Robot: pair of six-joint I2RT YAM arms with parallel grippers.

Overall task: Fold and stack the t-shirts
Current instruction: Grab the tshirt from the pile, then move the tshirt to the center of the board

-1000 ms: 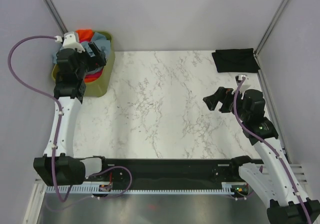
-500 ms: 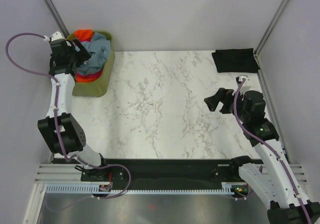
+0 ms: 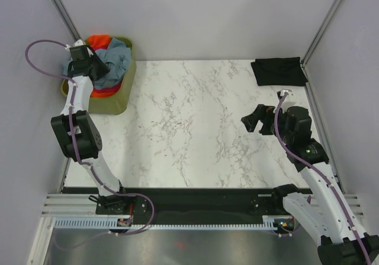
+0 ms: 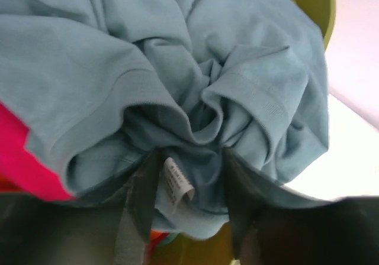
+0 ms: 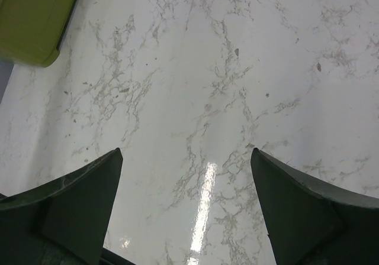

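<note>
Where heaped in the olive-green plastic bin (image 3: 117, 103) at the far-left corner of the marble-patterned table (image 3: 195, 135): slate blue-grey t-shirt (image 4: 177, 70), soft matte knit, crumpled into deep folds puckering toward one spot, with a stitched sleeve hem and a small white label showing. Topmost of the pile. Beside and under it, magenta-pink t-shirt (image 4: 18, 158) as a bright flat patch, and orange t-shirt (image 3: 99, 40) at the bin's far end. Smooth rounded walls on the bin, pale veined gloss on the tabletop. Well apart, at the table's far-right corner: black t-shirt (image 3: 278, 71), folded flat into a neat rectangle.

Pinching a bunch of the blue-grey cloth: left gripper (image 4: 188, 206), dark fingers partly closed, fabric gathered between them and touching both. Hovering over bare tabletop at the right side: right gripper (image 5: 186, 212), jaws spread wide, holding nothing.

Against a second ago: left gripper lowered from above the heap and sunk into the cloth; jaws narrowed from fully spread; left elbow pulled back toward the near edge, purple cable loop swung higher. Right arm and black t-shirt unchanged.
</note>
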